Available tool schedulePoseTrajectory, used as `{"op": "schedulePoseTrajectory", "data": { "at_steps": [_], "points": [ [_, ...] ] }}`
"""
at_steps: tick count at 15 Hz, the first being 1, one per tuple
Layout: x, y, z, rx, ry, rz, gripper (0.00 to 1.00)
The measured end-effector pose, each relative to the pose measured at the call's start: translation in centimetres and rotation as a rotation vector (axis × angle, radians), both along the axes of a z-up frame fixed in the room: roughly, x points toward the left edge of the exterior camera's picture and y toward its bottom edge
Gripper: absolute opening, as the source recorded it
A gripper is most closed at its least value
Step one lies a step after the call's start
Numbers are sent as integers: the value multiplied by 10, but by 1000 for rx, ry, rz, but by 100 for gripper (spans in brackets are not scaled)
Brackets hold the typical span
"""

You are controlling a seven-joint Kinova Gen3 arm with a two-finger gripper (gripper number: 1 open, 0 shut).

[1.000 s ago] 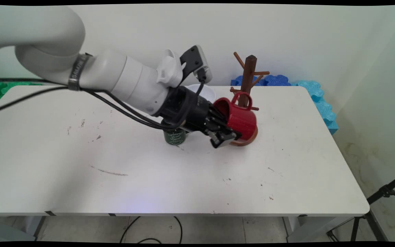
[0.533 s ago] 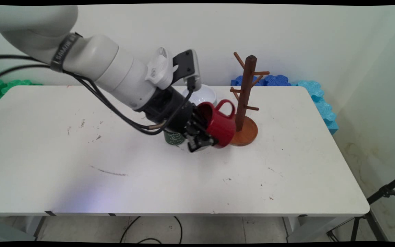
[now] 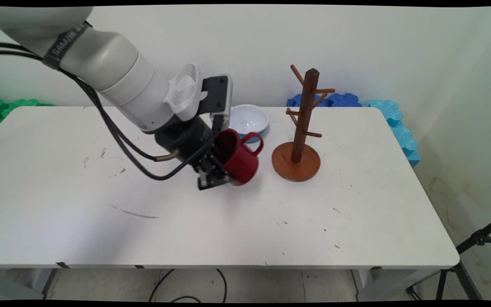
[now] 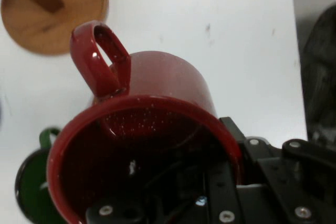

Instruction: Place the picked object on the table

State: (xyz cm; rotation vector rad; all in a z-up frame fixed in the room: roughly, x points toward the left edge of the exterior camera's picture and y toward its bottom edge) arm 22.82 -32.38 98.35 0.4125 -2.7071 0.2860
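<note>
Just left of the wooden mug tree (image 3: 296, 140), the gripper (image 3: 216, 170) clamps a red mug's (image 3: 239, 160) rim, one finger inside. A white bowl (image 3: 249, 119) sits behind; a green mug (image 4: 32, 192) shows beneath.

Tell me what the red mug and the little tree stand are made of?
The red mug, held by the gripper, looks like glazed ceramic or enamel: it is shiny, with tiny pale speckles inside. I cannot tell which. The tree stand looks like wood: warm brown, smooth, with a round base and peg branches.
</note>
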Motion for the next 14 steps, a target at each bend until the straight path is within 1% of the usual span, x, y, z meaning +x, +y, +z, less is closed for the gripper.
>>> {"op": "schedulePoseTrajectory", "data": {
  "at_steps": [4,7,12,14],
  "points": [
    [3,3,1,4,-119,-39,0],
    [5,5,-1,19,-188,-49,0],
    [6,6,-10,58,-271,-36,0],
    [5,6,-17,81,-295,-27,0]
  ]
}}
